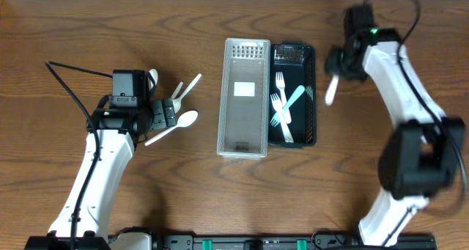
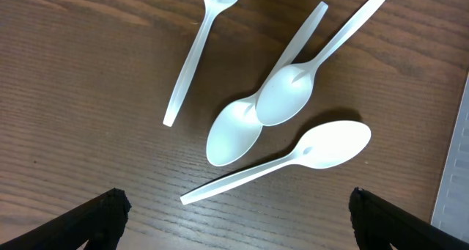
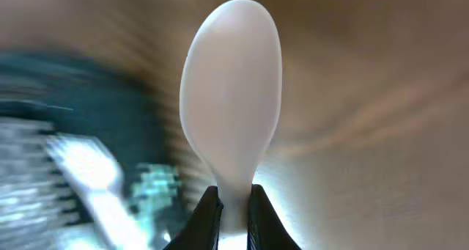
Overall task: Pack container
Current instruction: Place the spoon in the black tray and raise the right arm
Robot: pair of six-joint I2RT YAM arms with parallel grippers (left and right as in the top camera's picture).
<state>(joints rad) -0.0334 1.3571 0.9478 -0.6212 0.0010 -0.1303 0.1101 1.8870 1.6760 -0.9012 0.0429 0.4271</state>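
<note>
- The right end effector is clamped on the handle of a white plastic spoon, held over the brown wooden counter at 3 o'clock of the black slotted plastic bin.
- The left end effector is spread wide above four loose white plastic spoons, which lie at 9 o'clock of the pale grey rectangular plastic bin.
- White plastic forks lie inside the black bin.

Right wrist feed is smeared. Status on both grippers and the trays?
Right gripper shut on a white spoon, just outside the black tray. Left gripper open above four loose spoons. Black tray holds forks. No obstruction seen.
</note>
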